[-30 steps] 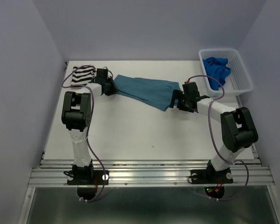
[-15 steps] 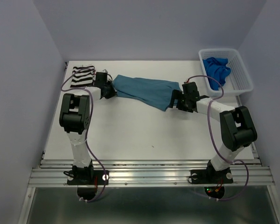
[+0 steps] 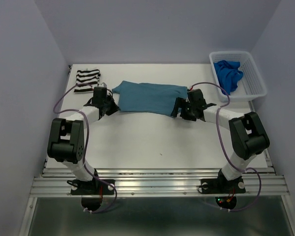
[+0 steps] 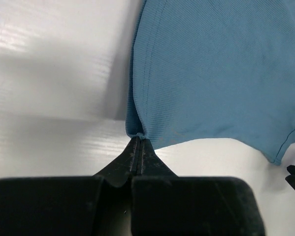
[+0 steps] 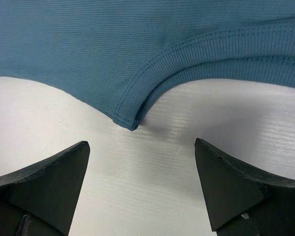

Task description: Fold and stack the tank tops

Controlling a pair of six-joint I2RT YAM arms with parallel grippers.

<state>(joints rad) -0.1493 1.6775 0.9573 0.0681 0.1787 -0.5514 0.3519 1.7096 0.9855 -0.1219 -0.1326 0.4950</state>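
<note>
A teal blue tank top (image 3: 149,97) lies spread flat across the middle of the table. My left gripper (image 3: 108,104) is shut on its near left corner (image 4: 137,132); the fabric bunches at the tips. My right gripper (image 3: 179,109) stands open just short of the top's near right corner (image 5: 130,120), with nothing between its fingers (image 5: 58,172). A folded black-and-white striped tank top (image 3: 87,80) rests at the far left of the table. A bright royal blue tank top (image 3: 227,73) lies crumpled in the basket.
The white lattice basket (image 3: 253,78) stands at the table's far right corner. Grey walls close in the table at the back and both sides. The arm bases sit on a metal rail (image 3: 157,184) at the near edge.
My left gripper closed on the teal top's corner and pulled it nearer and leftward. The teal top now lies flatter. My right gripper edged toward the right corner.
</note>
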